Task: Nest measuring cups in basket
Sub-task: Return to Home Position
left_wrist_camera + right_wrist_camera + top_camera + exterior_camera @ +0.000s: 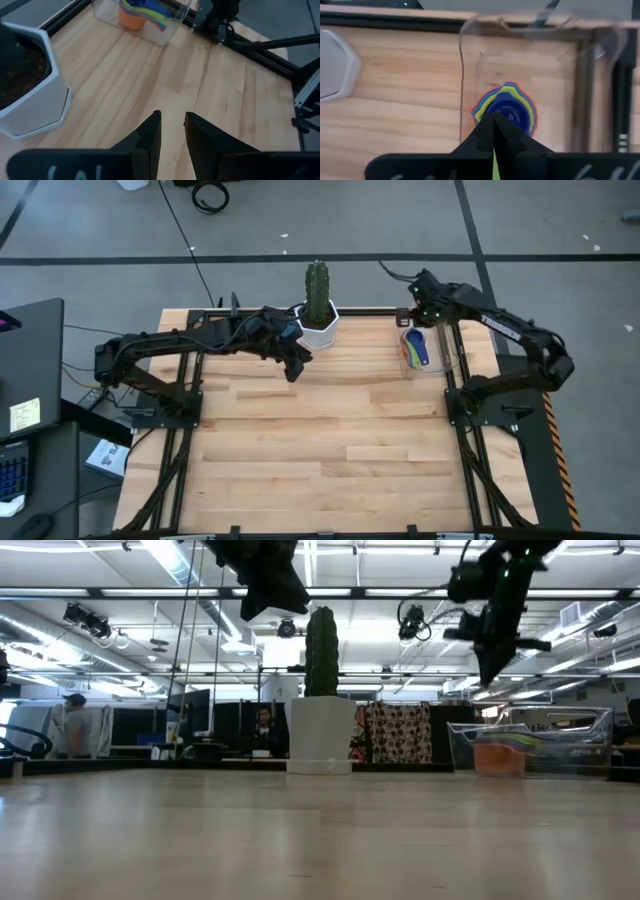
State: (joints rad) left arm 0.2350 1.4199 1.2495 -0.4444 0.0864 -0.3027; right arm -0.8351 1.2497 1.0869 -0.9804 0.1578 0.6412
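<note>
Right gripper (494, 119), pinched shut and empty, hides part of the measuring cups (512, 106) in the basket (452, 356) at two o'clock. Left gripper (172, 122), narrowly parted, hangs near twelve.

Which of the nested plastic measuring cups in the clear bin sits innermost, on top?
The dark blue round plastic cup; the other cups show only as coloured rims ringing it inside the clear plastic basket.

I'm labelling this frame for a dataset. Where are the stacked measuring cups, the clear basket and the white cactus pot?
measuring cups (418, 350), high view, on the blue top cup of the stack.
basket (585, 750), low view, on its clear wall beside the cups.
cactus pot (322, 735), low view, on its white front face.
</note>
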